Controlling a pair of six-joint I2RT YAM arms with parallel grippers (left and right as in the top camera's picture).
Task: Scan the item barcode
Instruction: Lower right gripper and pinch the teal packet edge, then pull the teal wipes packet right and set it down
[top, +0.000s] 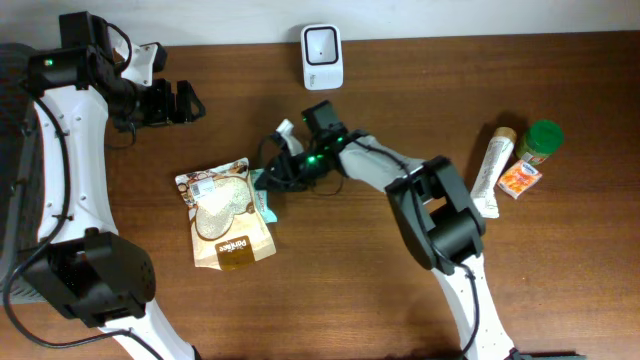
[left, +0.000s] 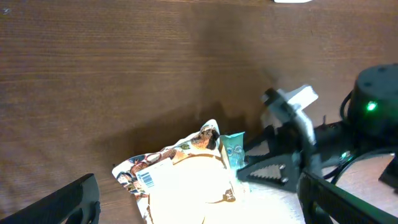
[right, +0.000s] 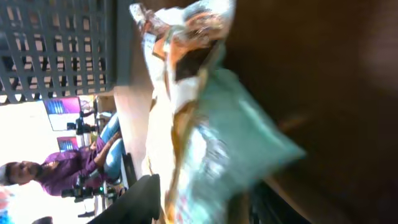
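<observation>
A brown and white snack pouch (top: 225, 215) lies flat at centre-left, with a barcode label (left: 146, 179) on its top corner. Against its right edge rests a small teal packet (top: 266, 205) (left: 234, 149). My right gripper (top: 272, 178) (left: 242, 160) reaches in from the right, its fingers on either side of that packet. In the right wrist view the blurred teal packet (right: 242, 137) fills the gap of the right gripper (right: 205, 205), with the pouch (right: 180, 43) just behind; whether it is clamped does not show. My left gripper (top: 190, 102) (left: 199, 211) hovers open at the back left, holding nothing. The white scanner (top: 322, 55) stands at the back edge.
At the right side lie a white tube (top: 490, 170), a green-capped jar (top: 543, 140) and a small orange packet (top: 519, 178). The right arm (top: 400, 170) stretches across the middle of the table. Black cables (top: 285, 150) loop beside the right gripper.
</observation>
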